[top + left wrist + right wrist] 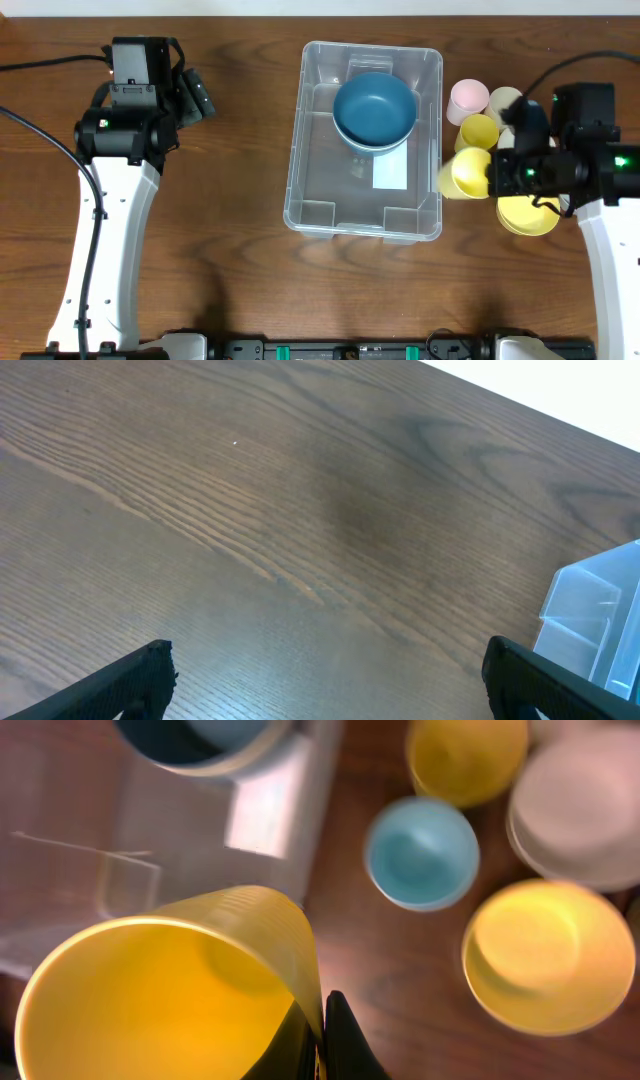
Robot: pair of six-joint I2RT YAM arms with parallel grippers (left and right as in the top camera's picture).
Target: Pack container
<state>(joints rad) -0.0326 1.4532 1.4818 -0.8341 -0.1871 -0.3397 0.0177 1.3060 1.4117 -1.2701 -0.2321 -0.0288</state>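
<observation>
Container (330, 190), blue bowl (374, 108) inside, lies between right gripper (318, 1038), pinching a yellow cup (200, 980) by its rim just beside it, and left gripper (325, 680), spread empty, well apart. Risk: the thin rim grip slips, or the cup strikes the container wall.

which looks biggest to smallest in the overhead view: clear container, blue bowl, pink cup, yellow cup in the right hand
1. clear container
2. blue bowl
3. held yellow cup and pink cup: close. The yellow one is tilted and possibly nearer the camera, so unranked.
</observation>
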